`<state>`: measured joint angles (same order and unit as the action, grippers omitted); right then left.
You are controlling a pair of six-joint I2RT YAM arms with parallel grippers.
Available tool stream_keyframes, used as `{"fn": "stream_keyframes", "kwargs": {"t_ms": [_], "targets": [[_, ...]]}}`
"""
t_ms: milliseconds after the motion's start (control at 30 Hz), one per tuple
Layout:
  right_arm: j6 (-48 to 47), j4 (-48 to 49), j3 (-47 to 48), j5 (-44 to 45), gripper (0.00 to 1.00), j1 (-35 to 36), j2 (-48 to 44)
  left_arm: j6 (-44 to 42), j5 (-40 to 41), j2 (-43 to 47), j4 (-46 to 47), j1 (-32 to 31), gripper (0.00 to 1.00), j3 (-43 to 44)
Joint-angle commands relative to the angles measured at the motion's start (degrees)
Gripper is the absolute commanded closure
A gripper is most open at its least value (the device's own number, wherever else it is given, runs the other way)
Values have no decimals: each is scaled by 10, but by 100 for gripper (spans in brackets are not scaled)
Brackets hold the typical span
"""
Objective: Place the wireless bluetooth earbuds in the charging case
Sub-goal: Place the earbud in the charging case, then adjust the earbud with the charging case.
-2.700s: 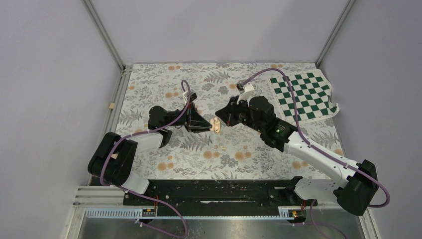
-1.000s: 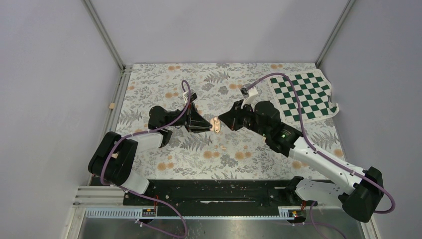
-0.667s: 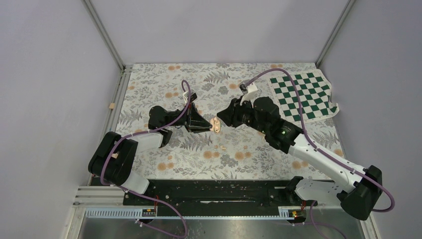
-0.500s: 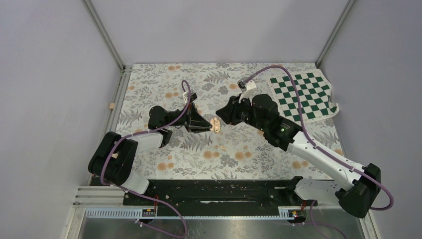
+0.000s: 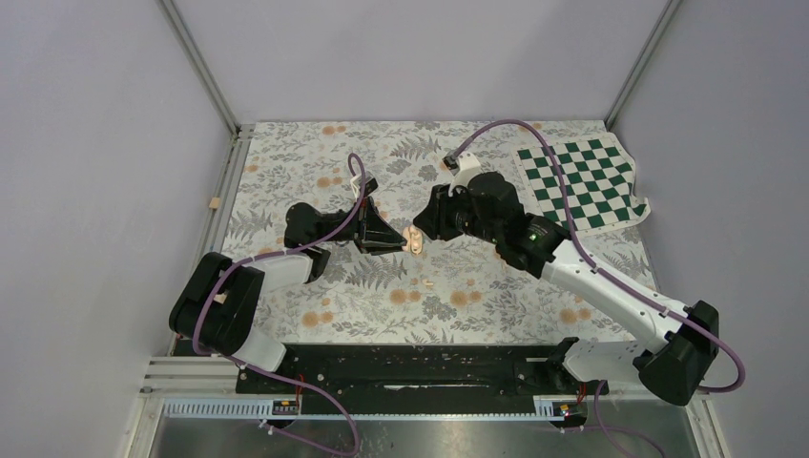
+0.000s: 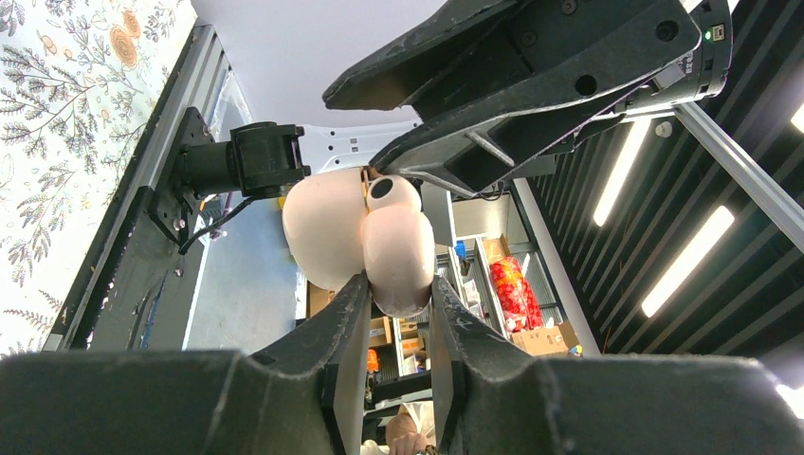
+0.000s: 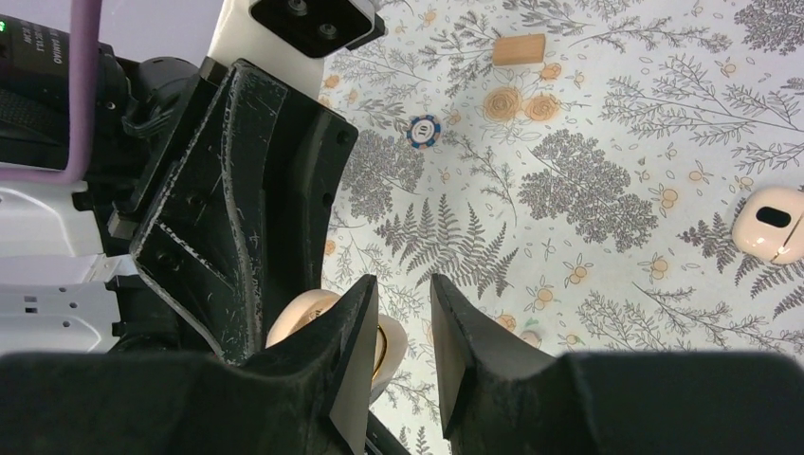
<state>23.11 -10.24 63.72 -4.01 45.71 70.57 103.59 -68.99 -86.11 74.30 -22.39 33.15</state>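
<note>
1) Clamped charging case (image 6: 332,227) w/ left gripper (image 6: 398,284). 2) Hovered right gripper (image 7: 403,299) just right of case, jaws slightly apart, empty.

Left gripper (image 6: 398,284) fingers flank the case (image 6: 400,248), held above the mat (image 5: 315,153). Bud (image 6: 386,190) in the case's upper end, right at the tips of the right gripper (image 5: 423,221), which faces the left one tip to tip. Second bud (image 5: 428,283) on mat, nearward of both grippers. Chip (image 7: 425,128) on mat ahead of right gripper; block (image 7: 519,48) beyond it. Cloth (image 5: 582,181) behind right gripper, at the far right corner.
</note>
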Motion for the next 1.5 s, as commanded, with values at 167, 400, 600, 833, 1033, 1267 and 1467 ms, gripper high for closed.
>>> {"fn": "stream_keyframes", "kwargs": {"t_ms": [167,400,600,833,1033,1267,1467], "targets": [[-11,-5,24,-5,65,-3,-3,-4,-5,7,42,1,100,6],[-8,4,29,14,62,-3,-11,-5,-6,7,43,1,100,4],[-13,-21,59,12,62,-3,-3,-5,-5,12,43,1,100,-1],[-41,-45,71,5,62,-3,-6,-4,-8,12,43,2,100,2],[-49,-66,99,-20,62,-3,18,-3,-5,10,43,2,100,2],[-64,-118,152,-44,61,-3,63,-2,-4,12,41,2,100,1],[-72,-142,161,-42,62,-3,76,-3,-4,14,41,2,100,-3]]}}
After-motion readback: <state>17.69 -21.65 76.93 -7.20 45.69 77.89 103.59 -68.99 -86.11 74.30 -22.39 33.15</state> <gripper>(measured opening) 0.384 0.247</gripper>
